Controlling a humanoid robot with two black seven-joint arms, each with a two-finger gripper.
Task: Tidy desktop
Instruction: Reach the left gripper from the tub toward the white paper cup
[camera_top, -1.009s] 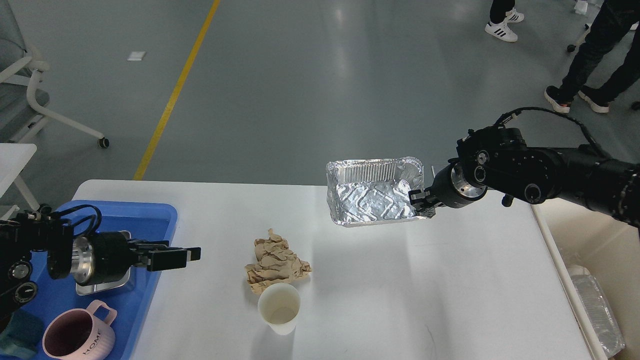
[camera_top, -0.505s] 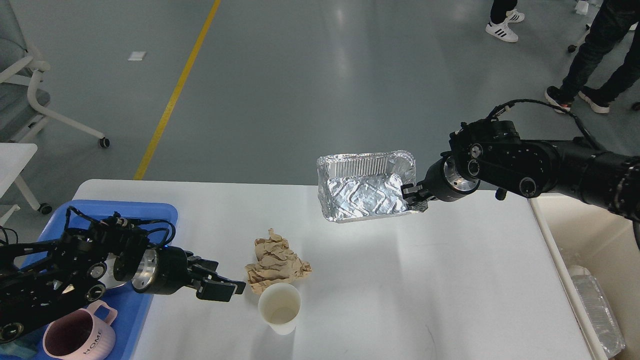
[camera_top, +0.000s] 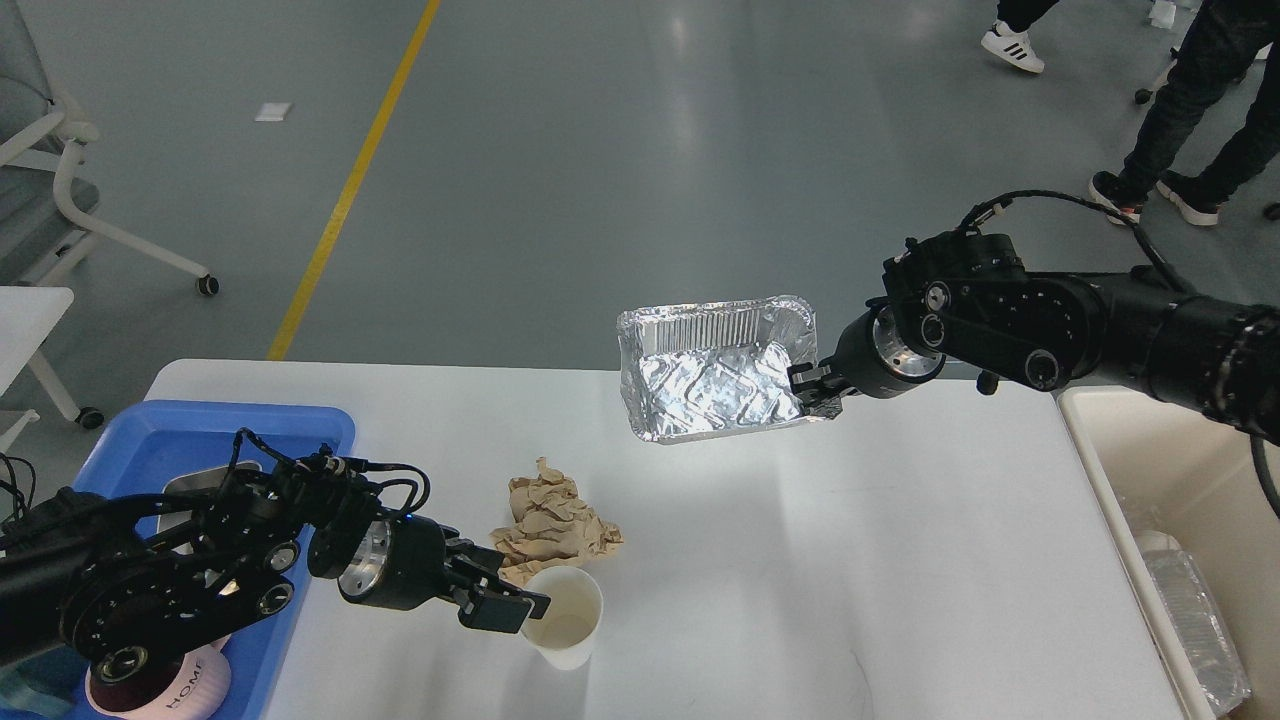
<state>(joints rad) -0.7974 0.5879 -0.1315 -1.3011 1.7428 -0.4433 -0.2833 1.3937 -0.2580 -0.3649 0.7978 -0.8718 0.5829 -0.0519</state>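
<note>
The white desktop (camera_top: 900, 560) carries a crumpled wad of brown paper (camera_top: 550, 520) and, just in front of it, a white paper cup (camera_top: 568, 628). My left gripper (camera_top: 498, 598) is open, low over the table, with its fingertips at the cup's left rim. One finger (camera_top: 503, 613) overlaps that rim. An empty foil tray (camera_top: 705, 385) hangs tilted above the desktop's far edge. My right gripper (camera_top: 815, 388) is shut on the tray's right rim.
A blue tray (camera_top: 200, 435) at the left edge holds a pink mug (camera_top: 195, 682) and a metal piece, mostly hidden by my left arm. A cream bin (camera_top: 1130, 470) beside the right edge holds a clear plastic container. People stand at far right.
My left gripper has swung right from over the blue tray to the paper cup. My right gripper has carried the foil tray a little left and up.
</note>
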